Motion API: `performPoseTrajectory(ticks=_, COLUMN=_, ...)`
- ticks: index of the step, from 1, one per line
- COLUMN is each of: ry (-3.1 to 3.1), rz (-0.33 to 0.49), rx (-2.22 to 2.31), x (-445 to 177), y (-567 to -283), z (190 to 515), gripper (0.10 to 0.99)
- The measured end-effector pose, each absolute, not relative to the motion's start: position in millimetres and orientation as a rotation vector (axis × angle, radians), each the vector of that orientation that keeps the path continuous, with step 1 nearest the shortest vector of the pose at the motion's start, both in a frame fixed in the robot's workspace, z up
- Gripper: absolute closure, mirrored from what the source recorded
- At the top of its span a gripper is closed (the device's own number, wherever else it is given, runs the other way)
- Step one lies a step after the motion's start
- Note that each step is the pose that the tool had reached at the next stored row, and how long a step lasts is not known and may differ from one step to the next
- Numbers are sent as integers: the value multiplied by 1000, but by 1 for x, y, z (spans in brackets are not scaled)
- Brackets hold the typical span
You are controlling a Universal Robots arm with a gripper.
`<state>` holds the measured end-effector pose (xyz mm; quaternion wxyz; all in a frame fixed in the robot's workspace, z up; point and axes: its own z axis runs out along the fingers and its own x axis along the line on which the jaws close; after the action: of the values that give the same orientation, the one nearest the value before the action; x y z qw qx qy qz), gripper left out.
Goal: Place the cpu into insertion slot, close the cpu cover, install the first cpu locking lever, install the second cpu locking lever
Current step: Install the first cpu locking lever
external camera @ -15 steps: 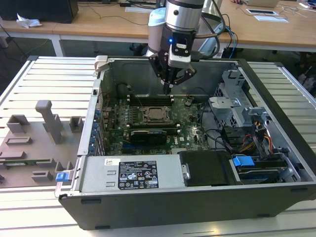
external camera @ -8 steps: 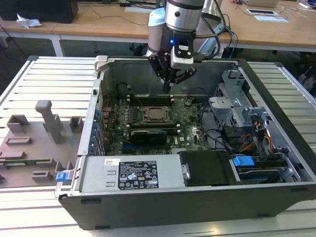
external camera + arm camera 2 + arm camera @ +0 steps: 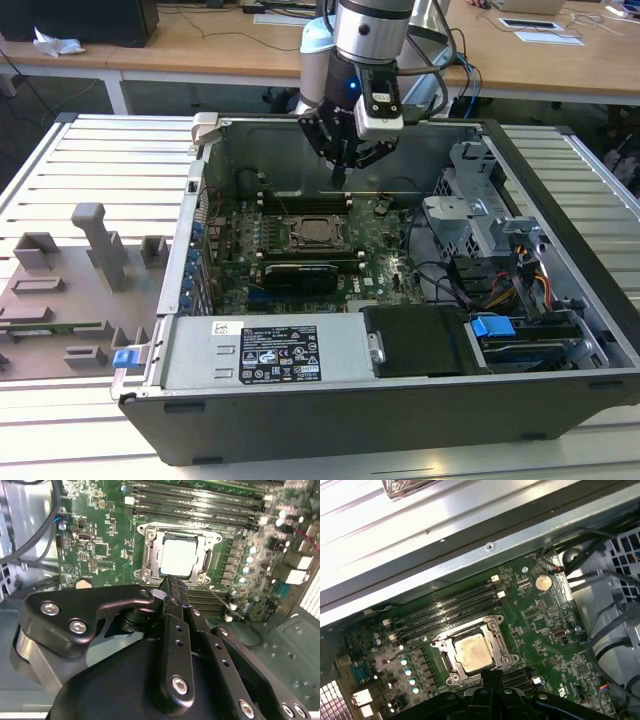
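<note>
Hanging just above the board, the matte black gripper keeps nothing between its bolted fingers, pressed together. Beyond it the dull silver square cpu sits in the insertion slot, framed by the thin metal cpu cover.

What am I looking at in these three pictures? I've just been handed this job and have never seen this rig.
One robot arm reaches down into an open computer case that lies on a slatted metal table. The exterior view comes from a camera off the arm. Both wrist views come from cameras riding on the arm, looking past its black tool at the green circuit board. The tool's fingers are shut together, and I see nothing between them. Its tip hangs over the board, close to the cpu. The cpu's silver top lies flat, with the cpu cover as a metal frame around it. Grey holders stand on the table at the exterior view's left.
</note>
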<state>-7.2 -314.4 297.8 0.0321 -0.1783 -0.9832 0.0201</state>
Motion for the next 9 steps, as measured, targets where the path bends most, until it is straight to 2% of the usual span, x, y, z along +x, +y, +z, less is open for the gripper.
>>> performPoseTrajectory(ticks=9, ry=-3062, rz=68, rx=-330, x=-7, y=-314, z=298, gripper=976)
